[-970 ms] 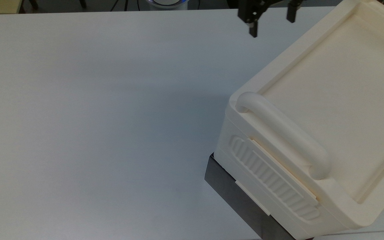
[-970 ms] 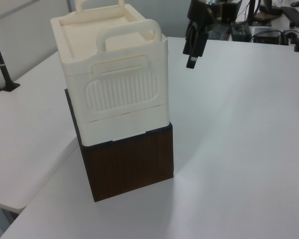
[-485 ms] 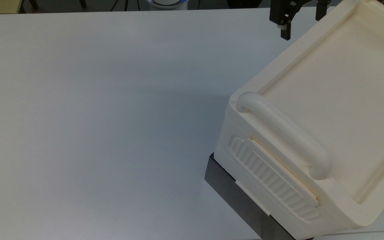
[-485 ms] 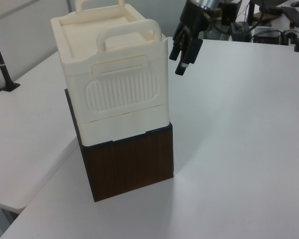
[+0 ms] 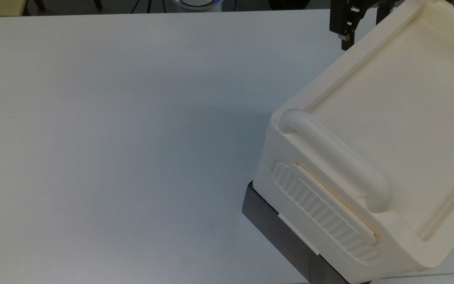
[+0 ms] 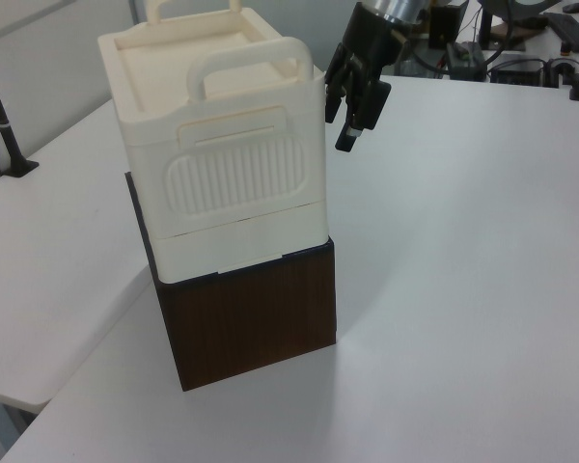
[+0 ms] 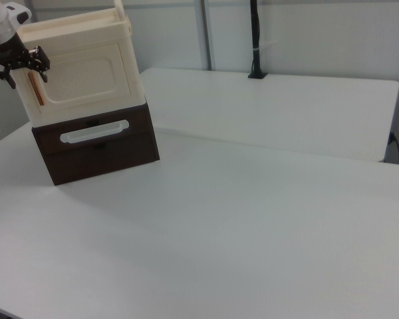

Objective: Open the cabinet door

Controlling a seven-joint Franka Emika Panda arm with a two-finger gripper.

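Note:
In the right view the cabinet door (image 7: 83, 80) is a flat cream panel with a recessed inset. It stands shut on the cream cabinet (image 5: 388, 102), with a slim copper-orange handle (image 7: 34, 90) at the right view's left edge. My gripper (image 7: 24, 68) is open, level with the top of that handle, one finger on each side of the door's edge and apart from the strip. In the top view the gripper (image 5: 363, 31) sits at the cabinet's far corner. In the left view the gripper (image 6: 340, 130) hangs just right of the cabinet's ribbed side panel (image 6: 234, 176).
The cream cabinet rests on a dark wooden base (image 6: 251, 323) that has a drawer with a white bar handle (image 7: 93, 136). A thick cream carry handle (image 5: 333, 157) arches over the cabinet's top. The white table (image 5: 112, 138) spreads wide. A black pole (image 7: 255, 40) stands behind.
The gripper has moved toward the cabinet, to the right in the top view and left and down in the left view, ending at the cabinet's corner. The cabinet has not moved.

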